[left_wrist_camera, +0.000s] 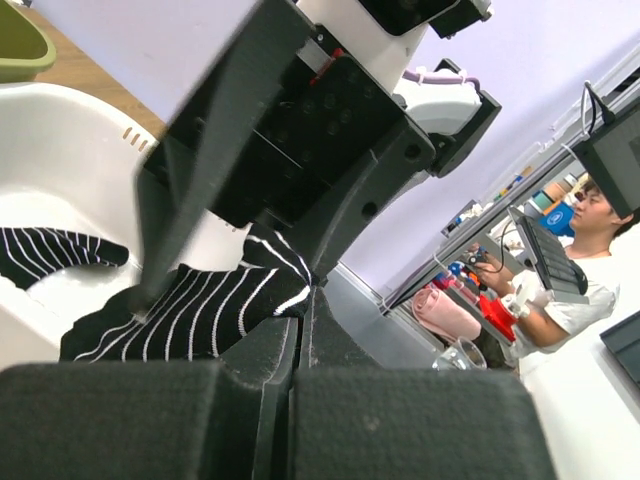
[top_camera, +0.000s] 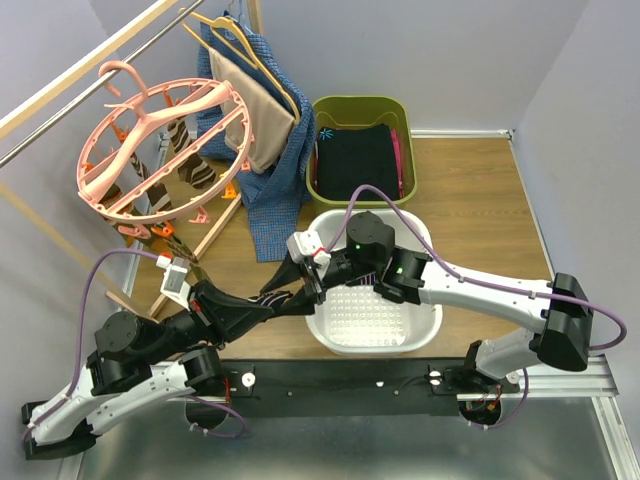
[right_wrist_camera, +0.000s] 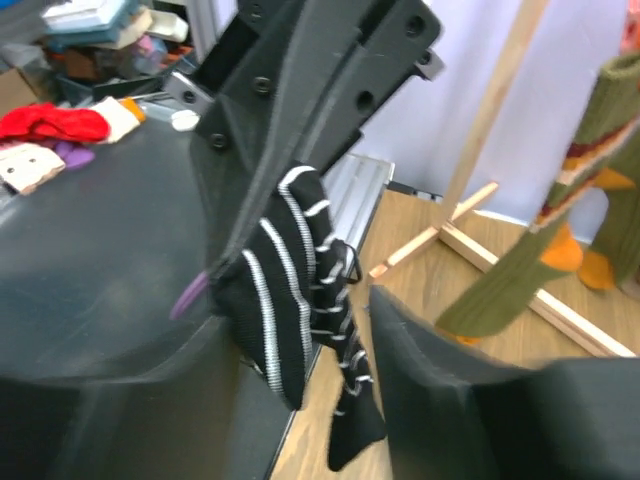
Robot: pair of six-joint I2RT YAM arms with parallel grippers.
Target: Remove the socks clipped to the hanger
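The salmon-pink ring hanger (top_camera: 112, 182) hangs from the rail at the far left, with several striped socks (top_camera: 196, 168) clipped under it. Two olive and orange socks show in the right wrist view. My left gripper (top_camera: 272, 300) (left_wrist_camera: 300, 300) is shut on a black sock with white stripes (left_wrist_camera: 200, 310) beside the white basket's left edge. The sock (right_wrist_camera: 290, 310) hangs between the spread fingers of my right gripper (top_camera: 298, 272) (right_wrist_camera: 300, 315), which is open around it.
A white laundry basket (top_camera: 436, 322) stands in front centre, under the right arm. A green tub (top_camera: 360, 102) with black clothing sits behind it. Blue and beige garments (top_camera: 280, 190) hang on coat hangers. A wooden rack frame (top_camera: 205, 240) stands at left.
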